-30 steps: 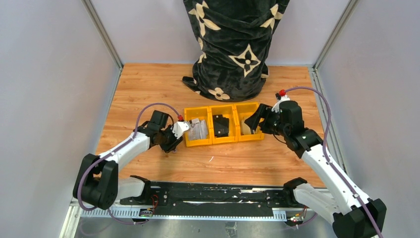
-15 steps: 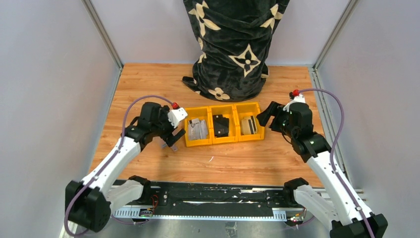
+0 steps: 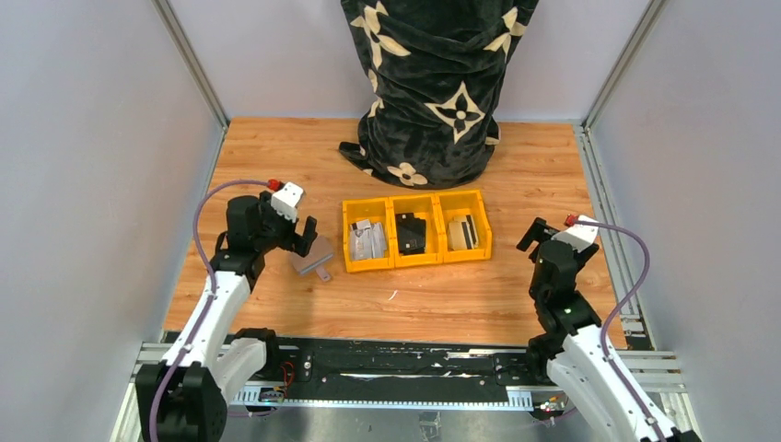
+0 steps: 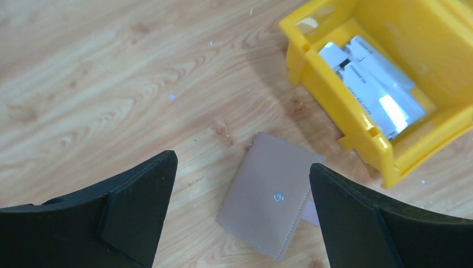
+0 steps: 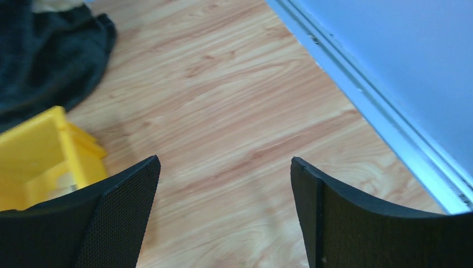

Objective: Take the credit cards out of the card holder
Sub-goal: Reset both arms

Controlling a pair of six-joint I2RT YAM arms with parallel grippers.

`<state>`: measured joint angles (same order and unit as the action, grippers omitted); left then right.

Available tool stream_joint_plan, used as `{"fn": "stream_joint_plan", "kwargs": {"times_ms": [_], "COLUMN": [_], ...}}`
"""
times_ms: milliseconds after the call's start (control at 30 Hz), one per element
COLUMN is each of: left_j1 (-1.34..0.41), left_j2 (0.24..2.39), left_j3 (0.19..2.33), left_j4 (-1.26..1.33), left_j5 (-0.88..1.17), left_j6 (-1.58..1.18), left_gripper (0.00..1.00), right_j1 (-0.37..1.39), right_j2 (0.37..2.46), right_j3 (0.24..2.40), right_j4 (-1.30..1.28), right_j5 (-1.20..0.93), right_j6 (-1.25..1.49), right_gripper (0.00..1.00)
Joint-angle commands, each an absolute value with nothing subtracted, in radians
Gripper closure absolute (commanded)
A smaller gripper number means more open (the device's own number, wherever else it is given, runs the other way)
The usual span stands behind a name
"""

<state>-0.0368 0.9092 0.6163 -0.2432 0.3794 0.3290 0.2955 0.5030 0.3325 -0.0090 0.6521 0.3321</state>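
The taupe card holder [image 3: 311, 261] lies flat on the wooden table just left of the yellow tray [image 3: 416, 264]; its snap faces up and a small tab sticks out. My left gripper [image 3: 305, 238] hovers open above it. In the left wrist view the card holder [image 4: 268, 192] sits between and below the spread fingers of the left gripper [image 4: 241, 164], untouched. Silvery credit cards [image 3: 367, 241] lie in the tray's left compartment, and the credit cards [image 4: 371, 84] show there in the wrist view too. My right gripper [image 3: 534, 236] is open and empty, right of the tray, over bare wood [image 5: 223, 162].
The tray's middle compartment holds a small black item [image 3: 411, 232]; the right one holds a pale and dark striped item [image 3: 463, 232]. A black patterned cloth [image 3: 433, 83] stands at the back. Metal rails [image 5: 379, 100] edge the table on the right.
The left gripper opened and rose, leaving the card holder on the table. The right gripper pulled away from the tray's right compartment toward the near right and opened wider.
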Motion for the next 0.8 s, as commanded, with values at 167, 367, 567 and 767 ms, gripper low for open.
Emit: {"fn": "stream_joint_plan", "kwargs": {"times_ms": [167, 367, 567, 767], "left_j1": [-0.011, -0.003, -0.003, -0.003], "left_j2": [1.047, 1.136, 1.202, 1.412], "left_j3": [0.338, 0.225, 0.145, 0.017], "left_j4": [0.422, 0.771, 1.025, 1.473], "left_j5": [0.248, 0.176, 0.127, 0.114], "left_j6": [0.074, 0.057, 0.076, 0.056], "left_gripper": [0.0, 0.0, 0.0, 0.0], "right_j1": [0.251, 0.216, 0.208, 0.207], "right_j2": [0.812, 1.051, 1.204, 1.286], "right_j3": [0.223, 0.174, 0.125, 0.089], "right_j4": [0.511, 0.79, 1.044, 1.205], "right_j5": [0.836, 0.827, 0.794, 0.625], "right_j6": [0.105, 0.054, 0.005, -0.109], "right_gripper": [0.1, 0.1, 0.1, 0.09]}}
